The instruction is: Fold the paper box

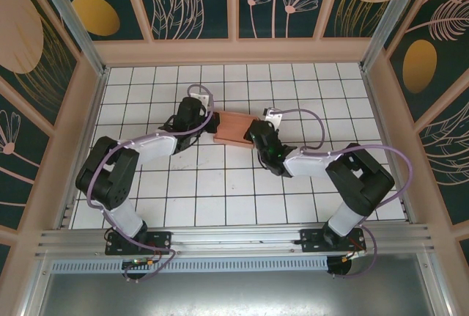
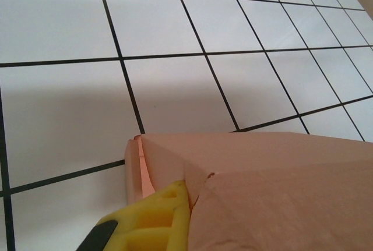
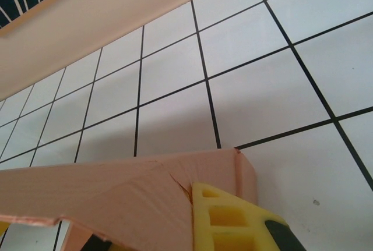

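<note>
From above, the salmon-pink thin-card paper box is held above the white tiled table as a small shallow rectangle. Its long axis runs straight from one arm's tip to the other's. The left gripper meets the box's left short end and the right gripper meets its right short end. Each arm is therefore hard against its own end of the box, and neither is nearer than the other.

From the left wrist, one yellow foam finger pad sits at the box's end corner, touching the outer face of the short end wall. The box stretches away to the right of it. A folded corner with a small tear or notch shows just beside the pad. The second finger is hidden under the card. The jaws are fully closed, and I judge the end wall is nipped between them — one finger outside, one tucked inside.

From the right wrist the picture is mirrored. A yellow foam finger pad presses the outside of the box's other end wall, and the box runs off to the left. This pincer is also closed right down, and by the same reasoning it appears to be clamped on the card.

Any coming move turns on that axis — a push or pull along it would load both ends at once, so the arms would need to act together.
</note>
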You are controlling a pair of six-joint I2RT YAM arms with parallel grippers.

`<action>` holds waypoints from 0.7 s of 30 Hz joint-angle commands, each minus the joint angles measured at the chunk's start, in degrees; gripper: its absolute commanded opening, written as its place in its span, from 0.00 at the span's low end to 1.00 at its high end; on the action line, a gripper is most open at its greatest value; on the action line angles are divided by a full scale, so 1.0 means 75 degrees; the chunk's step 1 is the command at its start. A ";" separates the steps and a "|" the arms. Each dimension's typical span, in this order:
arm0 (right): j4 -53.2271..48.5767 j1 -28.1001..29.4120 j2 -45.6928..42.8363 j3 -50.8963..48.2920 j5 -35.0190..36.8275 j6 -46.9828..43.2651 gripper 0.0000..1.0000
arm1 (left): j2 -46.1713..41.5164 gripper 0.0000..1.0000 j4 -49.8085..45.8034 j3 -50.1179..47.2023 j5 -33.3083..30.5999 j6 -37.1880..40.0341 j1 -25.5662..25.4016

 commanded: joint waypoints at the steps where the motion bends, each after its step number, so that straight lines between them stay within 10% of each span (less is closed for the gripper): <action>1: -0.0068 0.0010 -0.0014 -0.0446 0.0756 0.0210 0.00 | -0.0295 0.00 0.0351 -0.0250 -0.0110 -0.0284 0.0064; 21: 0.1142 0.0328 0.0092 -0.1040 0.0970 0.0073 0.00 | -0.0331 0.00 0.0878 -0.0718 -0.0072 -0.0130 0.0059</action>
